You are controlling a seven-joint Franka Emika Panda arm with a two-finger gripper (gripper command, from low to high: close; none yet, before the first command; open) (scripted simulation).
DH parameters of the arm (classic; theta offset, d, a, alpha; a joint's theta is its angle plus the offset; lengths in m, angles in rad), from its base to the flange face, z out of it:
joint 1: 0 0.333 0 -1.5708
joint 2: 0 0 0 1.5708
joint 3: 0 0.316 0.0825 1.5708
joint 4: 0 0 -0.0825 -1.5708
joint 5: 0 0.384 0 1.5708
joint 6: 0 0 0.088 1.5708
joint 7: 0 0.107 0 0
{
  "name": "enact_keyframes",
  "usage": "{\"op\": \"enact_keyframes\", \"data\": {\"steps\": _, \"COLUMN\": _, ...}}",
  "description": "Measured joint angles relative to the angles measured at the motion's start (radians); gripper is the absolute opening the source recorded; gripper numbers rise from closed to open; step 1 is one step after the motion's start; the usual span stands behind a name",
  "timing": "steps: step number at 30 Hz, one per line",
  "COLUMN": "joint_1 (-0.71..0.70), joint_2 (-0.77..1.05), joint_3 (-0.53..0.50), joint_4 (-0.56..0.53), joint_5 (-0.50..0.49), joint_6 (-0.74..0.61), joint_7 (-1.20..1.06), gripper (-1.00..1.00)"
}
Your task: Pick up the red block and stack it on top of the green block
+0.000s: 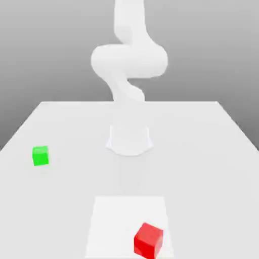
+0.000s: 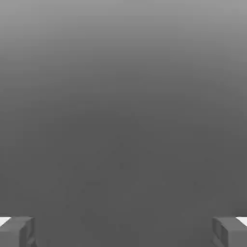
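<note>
Claw (image 2: pixel 123 231) agape — red block (image 1: pixel 148 240) apart

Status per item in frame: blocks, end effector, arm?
red block: resting on the table, near the front edge toward the exterior view's right, not held.
green block: resting on the table at the exterior view's left, nothing stacked on it, apart from the red block.
end effector: open, fingertips wide apart, nothing between them.
arm: raised above the table, touching neither block.
</note>
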Motion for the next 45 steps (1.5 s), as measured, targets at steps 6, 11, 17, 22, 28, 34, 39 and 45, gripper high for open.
{"op": "enact_keyframes", "data": {"steps": 6, "joint_1": -0.070, "joint_2": 0.224, "joint_3": 0.084, "joint_4": -0.036, "joint_5": -0.051, "joint_6": 0.080, "joint_7": 0.163, "gripper": 0.00}}
{"op": "enact_keyframes", "data": {"steps": 11, "joint_1": -0.107, "joint_2": 0.407, "joint_3": 0.133, "joint_4": -0.065, "joint_5": -0.098, "joint_6": 0.145, "joint_7": 0.300, "gripper": 0.00}}
{"op": "enact_keyframes", "data": {"steps": 17, "joint_1": -0.121, "joint_2": 0.624, "joint_3": 0.160, "joint_4": -0.101, "joint_5": -0.140, "joint_6": 0.223, "joint_7": 0.453, "gripper": 0.00}}
{"op": "enact_keyframes", "data": {"steps": 22, "joint_1": -0.108, "joint_2": 0.799, "joint_3": 0.161, "joint_4": -0.132, "joint_5": -0.130, "joint_6": 0.292, "joint_7": 0.549, "gripper": 0.00}}
{"op": "enact_keyframes", "data": {"steps": 28, "joint_1": -0.082, "joint_2": 1.004, "joint_3": 0.145, "joint_4": -0.141, "joint_5": -0.122, "joint_6": 0.415, "joint_7": 0.620, "gripper": 0.00}}
{"op": "enact_keyframes", "data": {"steps": 34, "joint_1": -0.051, "joint_2": 1.099, "joint_3": 0.108, "joint_4": -0.127, "joint_5": -0.159, "joint_6": 0.492, "joint_7": 0.650, "gripper": -1.00}}
{"op": "enact_keyframes", "data": {"steps": 39, "joint_1": -0.057, "joint_2": 1.071, "joint_3": 0.116, "joint_4": -0.131, "joint_5": -0.144, "joint_6": 0.471, "joint_7": 0.640, "gripper": -1.00}}
{"op": "enact_keyframes", "data": {"steps": 45, "joint_1": -0.135, "joint_2": 0.896, "joint_3": 0.099, "joint_4": -0.190, "joint_5": -0.104, "joint_6": 0.351, "joint_7": 0.554, "gripper": -1.00}}
